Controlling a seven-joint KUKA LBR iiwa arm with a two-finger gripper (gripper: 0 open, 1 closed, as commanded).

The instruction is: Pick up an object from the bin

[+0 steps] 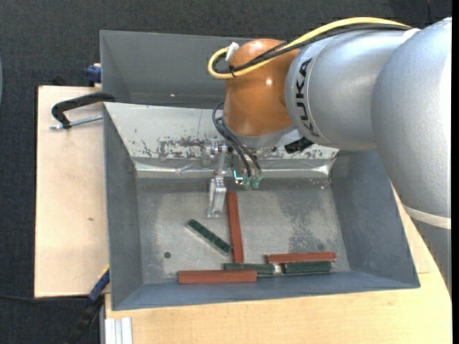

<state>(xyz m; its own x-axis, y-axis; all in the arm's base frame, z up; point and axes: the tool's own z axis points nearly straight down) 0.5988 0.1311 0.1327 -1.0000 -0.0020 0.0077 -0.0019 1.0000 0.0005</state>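
One red stick (235,228), flat on bin (154,221) floor, top end just beside parted fingers (215,196)

The jaws stand over the floor of the bin (119,192), close to its far wall. A lengthwise bar (234,228) starts just right of the jaws and runs toward the near wall. A slanted bar (209,236) lies nearer than the jaws, left of the lengthwise bar. Along the near wall lie a left bar (217,276), a middle bar (249,267) and, right of the jaws, a paired front bar (308,267) and rear bar (301,257).
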